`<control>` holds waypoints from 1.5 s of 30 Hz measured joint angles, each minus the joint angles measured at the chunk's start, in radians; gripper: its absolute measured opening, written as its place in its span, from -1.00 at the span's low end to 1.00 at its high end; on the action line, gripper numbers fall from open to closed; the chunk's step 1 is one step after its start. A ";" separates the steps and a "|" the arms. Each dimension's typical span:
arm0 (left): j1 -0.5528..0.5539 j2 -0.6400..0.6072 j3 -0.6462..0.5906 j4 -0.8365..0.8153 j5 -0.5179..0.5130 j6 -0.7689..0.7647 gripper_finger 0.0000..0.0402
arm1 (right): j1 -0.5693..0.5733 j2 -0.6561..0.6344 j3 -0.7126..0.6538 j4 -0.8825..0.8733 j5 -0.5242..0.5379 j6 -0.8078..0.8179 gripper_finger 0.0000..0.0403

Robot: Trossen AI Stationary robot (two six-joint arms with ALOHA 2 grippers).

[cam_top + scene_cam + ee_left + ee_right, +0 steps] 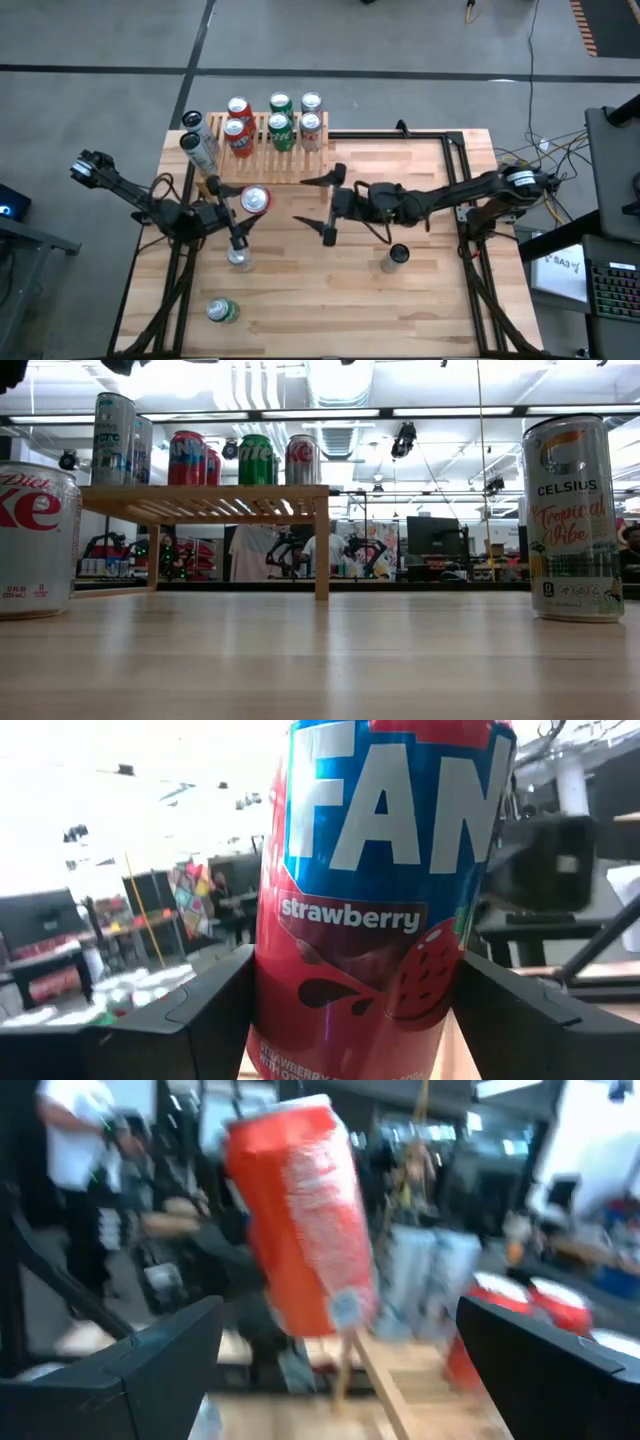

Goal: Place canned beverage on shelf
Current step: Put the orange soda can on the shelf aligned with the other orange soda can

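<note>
A red and blue Fanta strawberry can [255,200] is held by my left gripper [236,212] in front of the light-wood slatted shelf [290,162], and it fills the left wrist view [370,900]. The shelf carries several red, green and silver cans standing upright [255,460]. My right gripper [327,207] is open and empty just right of the held can, facing it; that can shows tilted in its wrist view [300,1220]. Neither gripper shows in the low view. My left gripper pinches the Fanta can's side wall, on its lower half [272,1010], between its two fingers [200,1020], one on each side. The fingers come level from the table's left side. The can is lifted clear of the table and tilted.
A Diet Coke can [240,258] stands just near of my left gripper, and a Celsius can [397,257] stands at mid-right. A green can [222,310] stands near the front edge. Two tall silver cans [198,140] are at the shelf's left end.
</note>
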 joint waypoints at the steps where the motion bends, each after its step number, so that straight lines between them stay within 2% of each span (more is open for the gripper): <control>1: 0.000 -0.002 0.000 0.010 0.000 0.018 0.36 | 0.000 0.018 -0.001 0.050 -0.019 -0.007 0.93; 5: 0.001 -0.008 0.000 0.004 -0.003 0.053 0.36 | 0.000 0.086 0.032 0.187 -0.047 -0.046 0.93; 16: 0.003 0.008 -0.006 -0.005 -0.049 0.034 0.36 | 0.002 0.255 0.258 0.154 -0.061 -0.121 0.93; 19: 0.001 0.020 -0.007 -0.003 -0.047 0.014 0.36 | -0.002 0.307 0.329 0.106 -0.048 -0.136 0.93; 23: 0.003 0.038 -0.006 0.000 -0.050 0.006 0.36 | -0.003 0.367 0.403 0.101 0.063 -0.174 0.93; 25: 0.002 0.042 -0.005 0.003 -0.049 0.004 0.36 | -0.003 0.380 0.427 0.092 0.081 -0.197 0.92; 28: 0.003 0.044 -0.004 0.007 -0.057 0.002 0.36 | -0.003 0.382 0.460 0.035 0.082 -0.196 0.81; 32: 0.003 0.044 -0.004 0.005 -0.066 -0.006 0.36 | -0.006 0.377 0.475 -0.011 0.077 -0.166 0.45; 33: 0.003 0.046 -0.004 0.006 -0.066 -0.009 0.38 | -0.006 0.376 0.474 -0.012 0.075 -0.155 0.37; 40: 0.003 0.049 -0.003 -0.006 -0.065 0.011 0.85 | -0.008 0.372 0.482 -0.038 0.091 -0.093 0.37; 45: -0.008 0.018 -0.003 -0.005 -0.200 0.053 0.93 | -0.012 0.360 0.545 -0.121 0.212 -0.088 0.37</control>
